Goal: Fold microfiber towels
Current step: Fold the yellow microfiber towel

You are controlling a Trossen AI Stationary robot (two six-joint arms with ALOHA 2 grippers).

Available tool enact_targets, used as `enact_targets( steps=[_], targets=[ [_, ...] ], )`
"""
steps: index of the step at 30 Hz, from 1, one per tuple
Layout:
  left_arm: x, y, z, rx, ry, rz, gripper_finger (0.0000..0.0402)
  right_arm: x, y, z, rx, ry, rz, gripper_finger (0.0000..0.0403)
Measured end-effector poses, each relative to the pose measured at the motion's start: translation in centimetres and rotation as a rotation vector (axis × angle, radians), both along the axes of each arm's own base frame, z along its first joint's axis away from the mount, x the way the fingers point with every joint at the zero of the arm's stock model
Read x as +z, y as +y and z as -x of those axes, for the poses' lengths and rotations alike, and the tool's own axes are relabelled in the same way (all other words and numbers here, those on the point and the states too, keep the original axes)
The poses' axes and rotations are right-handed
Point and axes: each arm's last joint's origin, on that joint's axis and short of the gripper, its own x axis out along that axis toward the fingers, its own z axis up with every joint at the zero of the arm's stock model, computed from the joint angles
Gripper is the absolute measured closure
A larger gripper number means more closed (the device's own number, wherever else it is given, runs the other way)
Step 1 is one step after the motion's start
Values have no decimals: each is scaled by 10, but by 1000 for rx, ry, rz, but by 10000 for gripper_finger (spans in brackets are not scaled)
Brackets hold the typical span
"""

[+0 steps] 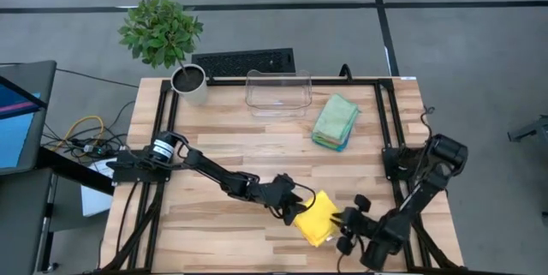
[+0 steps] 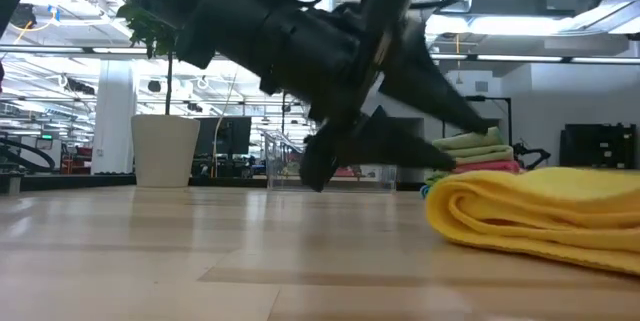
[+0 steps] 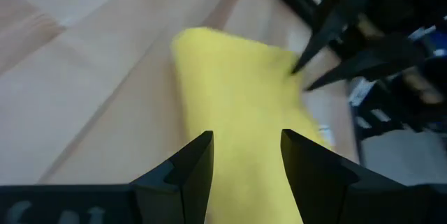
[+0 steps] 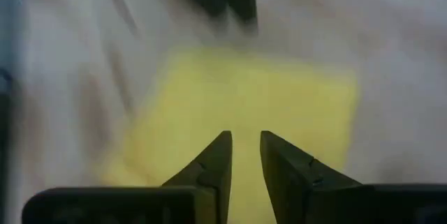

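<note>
A yellow towel (image 1: pixel 317 218) lies folded in several layers on the table near its front edge; it also shows in the low view (image 2: pixel 540 211). My left gripper (image 3: pixel 246 140) is open just over the towel's left end, and in the low view its fingers stand above the cloth. My right gripper (image 4: pixel 244 139) is open by a narrow gap at the towel's right edge (image 3: pixel 290 60). A stack of folded towels (image 1: pixel 336 122), pale green on top, lies at the back right. My left gripper touches nothing. My right gripper has its fingertips (image 3: pixel 297 70) at the yellow towel's right edge, coming level from the table's right side; I cannot tell whether they touch the cloth.
A clear plastic bin (image 1: pixel 278 92) stands at the back middle. A potted plant (image 1: pixel 190 82) stands at the back left corner, with a keyboard (image 1: pixel 244 61) behind the table. Bare wood (image 1: pixel 231 138) lies between the arms and the bin.
</note>
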Motion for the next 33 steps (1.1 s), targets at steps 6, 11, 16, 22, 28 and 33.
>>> enact_targets(
  steps=[6,11,16,22,28,33],
  targets=[
    [22,-1,-1,-3,-59,-8,242,19,13,-15,17,-304,64,301],
    [22,1,0,7,-49,-17,242,-3,21,-52,102,-306,68,301],
    [21,-1,1,-4,-34,-13,242,-40,30,-60,168,-232,-62,301],
    [21,-2,1,-3,-33,-16,242,-62,44,-39,139,-257,-76,301],
    [21,-2,1,-4,-39,-1,242,-30,47,-34,217,-271,-67,301],
    [30,-2,1,-59,-56,39,242,35,36,-21,289,-249,-70,301]
  ],
)
